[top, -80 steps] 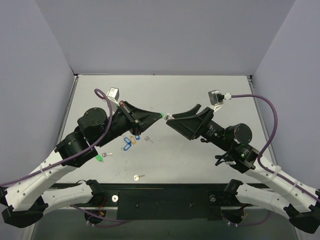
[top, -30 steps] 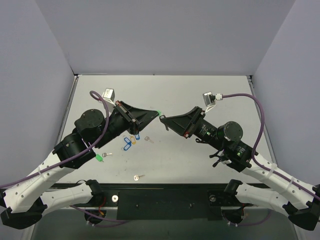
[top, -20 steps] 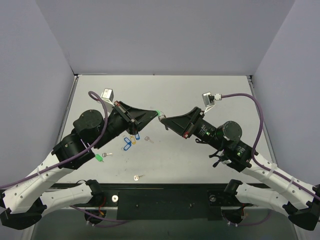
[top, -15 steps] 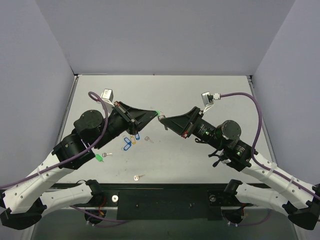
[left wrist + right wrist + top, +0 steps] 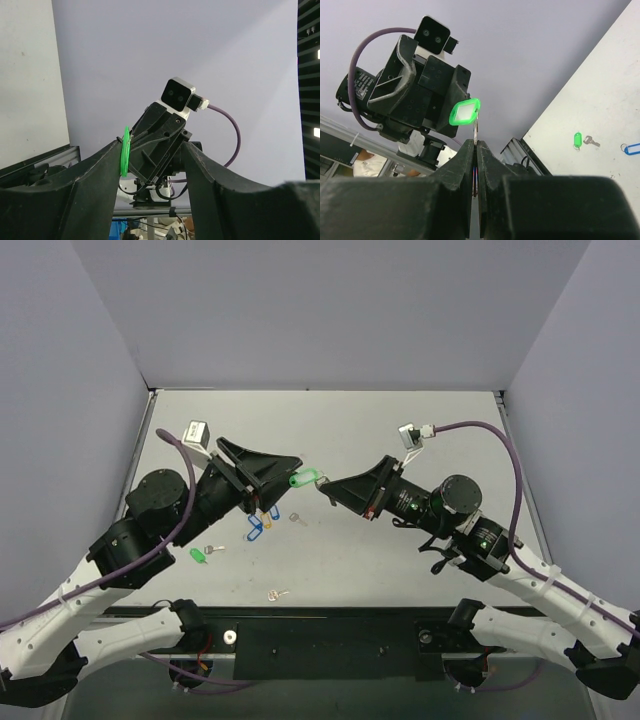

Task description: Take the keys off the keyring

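**Right pincer clenched on the key, left pincer released around the tag**

The left pincer (image 5: pixel 153 145) is released, its two black fingers well apart. In the gap between them is the small oblong light-green plastic key tag (image 5: pixel 124 150), seen edge-on, just beside the finger on the left of its wrist view. Whether the tag touches that finger I cannot tell, but the jaws do not squeeze it. Seen from above, the tag is off the table just past the left pincer's fingertips, between the two pincers.

On the grey table top (image 5: pixel 400 420) beneath the left pincer's fingers lie blue plastic tags (image 5: pixel 256 530) and an orange plastic tag (image 5: pixel 265 516). A loose silver key (image 5: pixel 297 519) lies just to their right. Back toward the arm bases, under the left pincer's wrist, lies a brighter green tag (image 5: pixel 197 555) with a key beside it. Further toward the near edge is a lone small key (image 5: pixel 277 593).

The right pincer (image 5: pixel 475 143) is clenched, finger against finger, grasping the small silver metal key (image 5: pixel 476 131), which sticks out past the tips as a thin sliver. The light-green tag sits at the far end of that key, right beyond the right pincer's tips, its flat face turned to the right wrist camera. The right pincer points at the left one, their tips near each other, both raised above the table
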### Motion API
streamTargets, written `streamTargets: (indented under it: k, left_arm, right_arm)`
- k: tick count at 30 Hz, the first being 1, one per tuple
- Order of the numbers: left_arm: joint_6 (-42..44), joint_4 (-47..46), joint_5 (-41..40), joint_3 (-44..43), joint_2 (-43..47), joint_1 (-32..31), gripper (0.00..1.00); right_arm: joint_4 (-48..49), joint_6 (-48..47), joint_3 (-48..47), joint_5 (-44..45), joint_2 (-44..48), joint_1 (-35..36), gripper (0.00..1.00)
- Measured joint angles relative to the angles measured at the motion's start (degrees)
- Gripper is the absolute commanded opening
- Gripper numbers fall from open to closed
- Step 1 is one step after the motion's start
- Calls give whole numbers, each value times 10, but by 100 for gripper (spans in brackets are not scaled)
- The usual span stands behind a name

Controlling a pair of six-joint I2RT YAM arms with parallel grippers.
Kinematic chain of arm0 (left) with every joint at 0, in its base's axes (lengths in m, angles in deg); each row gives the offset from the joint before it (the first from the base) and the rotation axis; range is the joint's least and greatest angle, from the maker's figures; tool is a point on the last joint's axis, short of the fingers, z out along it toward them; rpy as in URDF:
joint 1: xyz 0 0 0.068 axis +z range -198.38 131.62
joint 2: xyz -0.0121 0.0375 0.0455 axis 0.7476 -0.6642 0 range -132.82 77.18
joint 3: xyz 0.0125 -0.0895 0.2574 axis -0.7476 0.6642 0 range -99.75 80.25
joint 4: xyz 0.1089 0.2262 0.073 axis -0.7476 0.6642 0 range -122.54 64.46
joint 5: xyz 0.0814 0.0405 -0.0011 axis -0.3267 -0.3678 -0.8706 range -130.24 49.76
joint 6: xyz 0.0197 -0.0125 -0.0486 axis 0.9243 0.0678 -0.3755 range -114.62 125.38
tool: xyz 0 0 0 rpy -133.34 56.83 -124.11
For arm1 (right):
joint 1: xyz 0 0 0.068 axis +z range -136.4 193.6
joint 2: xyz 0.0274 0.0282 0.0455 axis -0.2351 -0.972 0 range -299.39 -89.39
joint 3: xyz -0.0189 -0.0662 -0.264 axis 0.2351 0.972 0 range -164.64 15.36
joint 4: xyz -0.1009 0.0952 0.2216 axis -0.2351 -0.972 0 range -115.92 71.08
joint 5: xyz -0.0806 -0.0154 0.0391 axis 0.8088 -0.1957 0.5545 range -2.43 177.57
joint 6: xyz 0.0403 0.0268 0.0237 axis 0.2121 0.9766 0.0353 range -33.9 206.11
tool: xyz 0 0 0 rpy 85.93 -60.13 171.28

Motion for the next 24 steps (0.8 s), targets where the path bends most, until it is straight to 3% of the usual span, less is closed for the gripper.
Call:
streamTargets:
  k: [9, 16, 24]
  left_arm:
    - [110, 62, 5, -17, 12, 0, 62]
    - [248, 184, 21, -122, -23, 0, 62]
    - [341, 162, 140, -99, 13, 0, 62]
  right_arm:
    - [-112, -30, -77, -73, 4, 0, 0]
    - [-331, -105, -186, -133, -13, 12, 0]
    - [-442, -137, -191, -149, -17, 60, 0]
